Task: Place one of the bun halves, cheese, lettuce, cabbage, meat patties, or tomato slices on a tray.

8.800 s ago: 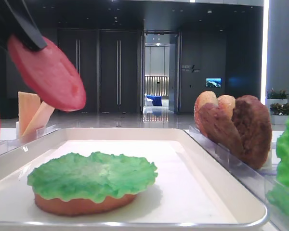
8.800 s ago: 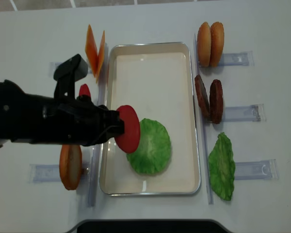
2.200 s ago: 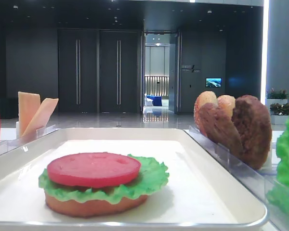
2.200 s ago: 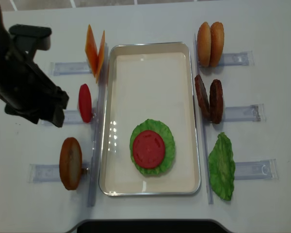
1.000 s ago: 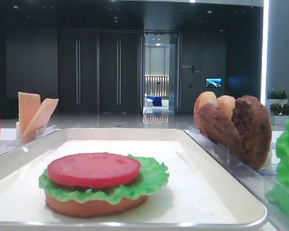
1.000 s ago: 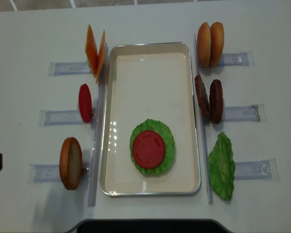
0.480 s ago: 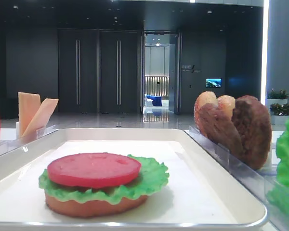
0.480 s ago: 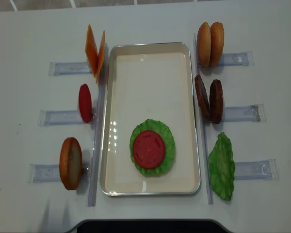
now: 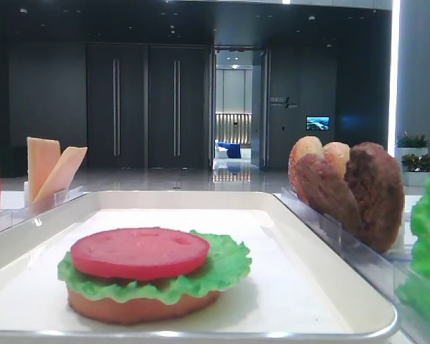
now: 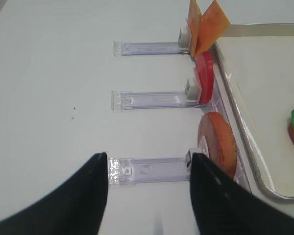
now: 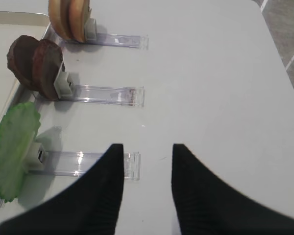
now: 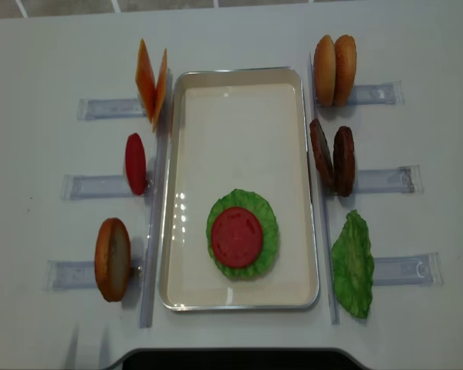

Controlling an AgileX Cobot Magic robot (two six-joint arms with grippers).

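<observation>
On the white tray (image 12: 239, 75) lies a stack: a bun half (image 9: 136, 308), a ruffled lettuce (image 12: 271, 231) leaf on it, and a red tomato slice (image 12: 237, 237) on top. My left gripper (image 10: 149, 164) is open and empty, over the table left of the tray. Its fingers are well away from the clear holder of an upright bun half (image 10: 218, 146). My right gripper (image 11: 147, 152) is open and empty too, over bare table just right of the holder with the spare lettuce (image 11: 12, 142). Neither gripper shows clearly in the overhead view.
Left of the tray stand cheese slices (image 12: 152, 81), a tomato slice (image 12: 136, 163) and a bun half (image 12: 112, 258) in clear holders. On the right stand two bun halves (image 12: 336, 69), two meat patties (image 12: 333, 158) and a lettuce leaf (image 12: 353, 264).
The left arm's dark edge has slid down and out at the lower left of the overhead view. The stack on the tray has not moved.
</observation>
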